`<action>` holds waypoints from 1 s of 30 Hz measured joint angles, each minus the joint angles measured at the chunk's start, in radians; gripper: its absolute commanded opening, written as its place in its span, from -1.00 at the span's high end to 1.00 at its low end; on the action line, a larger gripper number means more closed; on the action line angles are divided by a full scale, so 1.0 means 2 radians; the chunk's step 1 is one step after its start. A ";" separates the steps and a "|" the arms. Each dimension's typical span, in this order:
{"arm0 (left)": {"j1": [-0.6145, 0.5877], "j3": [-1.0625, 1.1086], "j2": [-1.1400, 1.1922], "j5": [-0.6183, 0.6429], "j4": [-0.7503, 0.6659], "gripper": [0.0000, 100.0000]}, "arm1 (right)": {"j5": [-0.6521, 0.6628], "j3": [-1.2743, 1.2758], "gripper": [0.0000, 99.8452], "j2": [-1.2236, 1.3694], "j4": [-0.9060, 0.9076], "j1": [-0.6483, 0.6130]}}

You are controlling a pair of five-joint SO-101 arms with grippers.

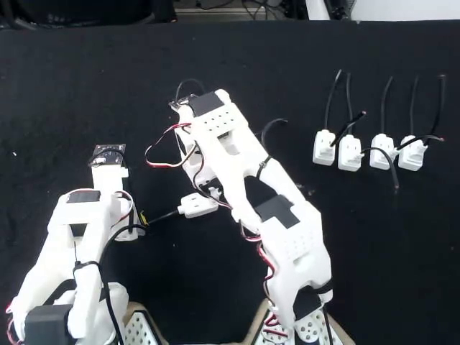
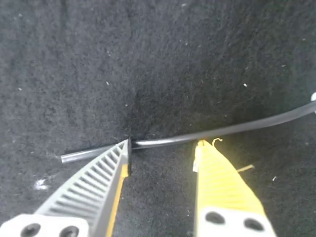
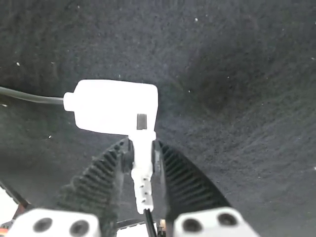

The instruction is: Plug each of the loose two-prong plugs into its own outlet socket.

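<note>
Black cloth covers the table (image 1: 72, 86). Near the middle of the table, a bit toward the near edge, lies a white socket (image 3: 116, 106). A thin black cable (image 2: 173, 139) runs out of one end of it, toward the left edge of the table.

The right gripper (image 3: 140, 148) is closed on a small white plug (image 3: 143, 168). Its two ribbed fingers squeeze the plug from both sides. The front of the plug is above the near edge of the socket, with a dark prong showing. The prongs are not inside.

The left gripper (image 2: 163, 144) is open and low over the cloth. The black cable lies flat between its two tips. The grey tip touches the cable, near the cable's loose end. The yellow tip sits just beside the cable.

Closer to the right edge of the table, four more white sockets (image 1: 381, 151) lie in a row. Each one has a thin black cable that curls toward the far edge.
</note>
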 measured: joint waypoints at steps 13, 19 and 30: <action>0.000 0.000 0.000 0.000 0.000 0.57 | 0.000 -0.068 0.98 0.044 0.000 -0.001; 0.000 0.000 0.000 0.000 0.000 0.57 | 0.008 -0.061 0.98 0.031 0.000 -0.001; 0.000 0.000 0.000 0.000 0.000 0.57 | 0.048 0.054 0.98 -0.104 0.000 -0.002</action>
